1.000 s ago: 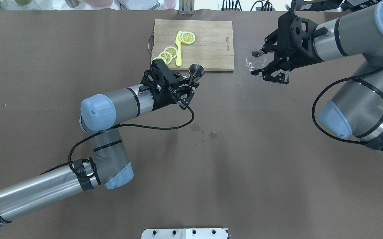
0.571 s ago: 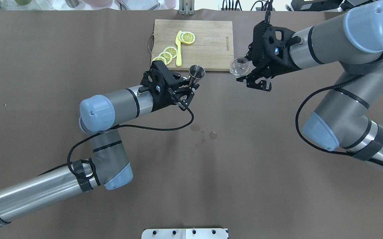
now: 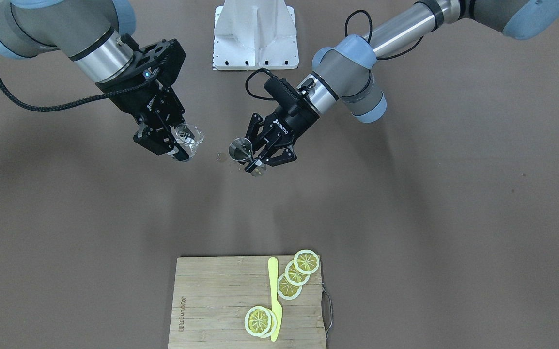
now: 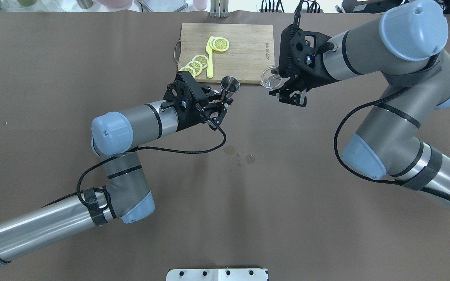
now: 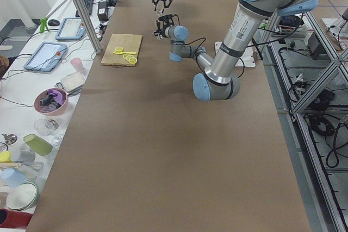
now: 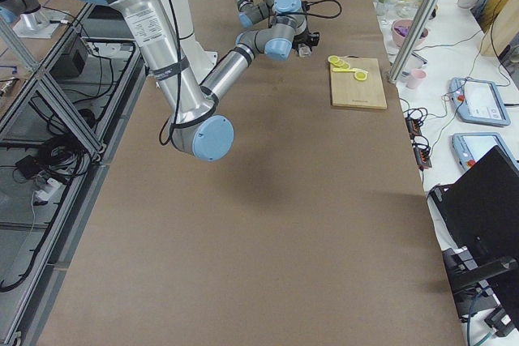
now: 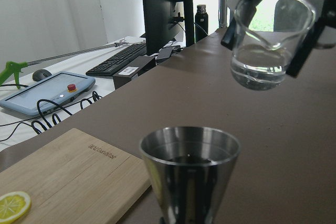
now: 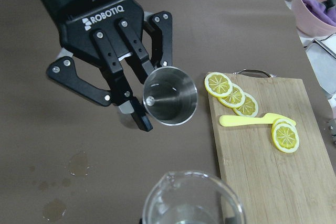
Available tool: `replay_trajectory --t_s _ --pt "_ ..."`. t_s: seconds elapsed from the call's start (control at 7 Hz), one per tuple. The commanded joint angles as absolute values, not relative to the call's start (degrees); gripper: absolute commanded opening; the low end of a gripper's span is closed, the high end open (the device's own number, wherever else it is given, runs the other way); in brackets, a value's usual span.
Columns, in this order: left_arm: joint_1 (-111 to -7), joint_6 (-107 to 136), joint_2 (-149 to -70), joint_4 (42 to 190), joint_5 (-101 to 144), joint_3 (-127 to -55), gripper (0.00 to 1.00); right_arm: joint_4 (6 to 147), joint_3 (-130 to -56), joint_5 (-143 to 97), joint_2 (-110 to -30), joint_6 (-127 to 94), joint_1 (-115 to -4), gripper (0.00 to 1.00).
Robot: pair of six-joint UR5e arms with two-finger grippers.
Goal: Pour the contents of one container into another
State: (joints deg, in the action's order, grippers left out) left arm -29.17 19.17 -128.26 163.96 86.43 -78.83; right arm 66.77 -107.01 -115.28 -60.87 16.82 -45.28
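Note:
My left gripper (image 4: 221, 102) is shut on the stem of a steel jigger (image 4: 230, 83), held upright above the table just in front of the cutting board. The jigger (image 7: 189, 167) is empty inside. My right gripper (image 4: 285, 89) is shut on a small glass beaker (image 4: 269, 77) with a little clear liquid. The beaker (image 7: 270, 40) hangs roughly upright, higher than the jigger, and a short gap separates them. In the front-facing view the beaker (image 3: 188, 136) is left of the jigger (image 3: 240, 148). The right wrist view looks down into the jigger (image 8: 170, 95).
A wooden cutting board (image 4: 248, 43) at the table's far edge carries lemon slices (image 4: 220, 43) and a yellow knife (image 4: 209, 58). Small wet spots (image 4: 240, 154) mark the brown table below the grippers. Bowls and cups (image 5: 50, 101) stand off the table's far side.
My right arm has swung left with the beaker, from well right of the board to close beside the jigger. The left arm has hardly moved.

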Motion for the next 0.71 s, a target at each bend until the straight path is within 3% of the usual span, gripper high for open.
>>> replay_trajectory --t_s 0.0,0.57 --pt "-29.2 19.2 -128.2 164.3 86.5 -78.8 0.0 69.5 -107.1 -113.7 -59.7 16.7 -44.7 0.0" --pt "-29.2 19.2 -128.2 164.3 86.5 -78.8 0.0 77.1 -106.9 -112.9 -55.5 15.7 -44.4 0.0"
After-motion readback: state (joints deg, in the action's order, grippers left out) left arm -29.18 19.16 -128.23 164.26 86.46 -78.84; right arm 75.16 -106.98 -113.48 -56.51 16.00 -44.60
